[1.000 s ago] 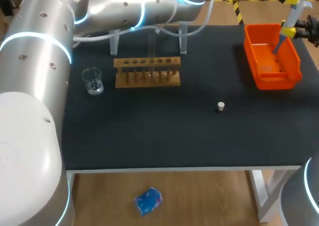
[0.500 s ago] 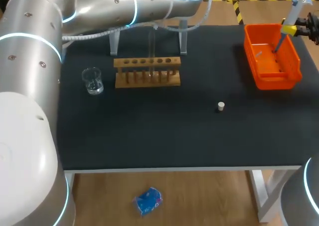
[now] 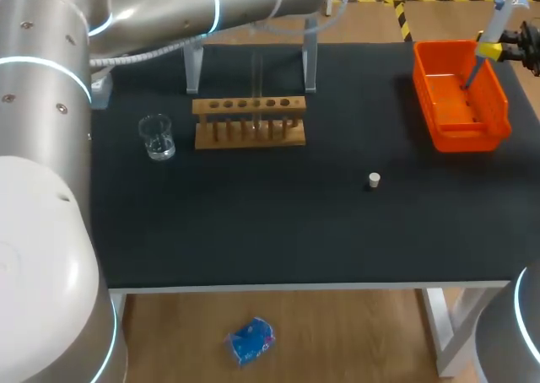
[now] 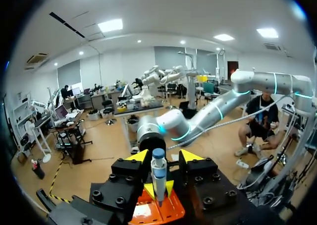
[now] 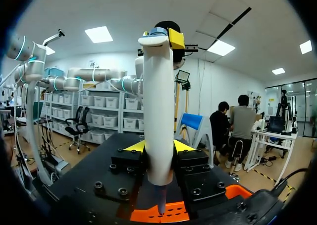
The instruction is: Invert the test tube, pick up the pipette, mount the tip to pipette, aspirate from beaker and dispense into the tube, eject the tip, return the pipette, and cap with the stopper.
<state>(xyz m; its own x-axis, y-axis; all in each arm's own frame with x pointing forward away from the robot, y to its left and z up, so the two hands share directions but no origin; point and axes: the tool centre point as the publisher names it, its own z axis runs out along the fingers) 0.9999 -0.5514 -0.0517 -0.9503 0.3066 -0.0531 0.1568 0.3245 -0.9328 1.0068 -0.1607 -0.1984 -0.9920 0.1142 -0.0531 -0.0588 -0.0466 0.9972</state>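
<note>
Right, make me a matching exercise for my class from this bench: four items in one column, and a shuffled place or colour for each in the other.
1. beaker
2. stopper
3. pipette
4. bin

a. orange
b. beside the wooden rack
c. held between the right arm's fingers
d. by itself in the open on the black table

Pairs: 1-b, 2-d, 3-c, 4-a
</note>
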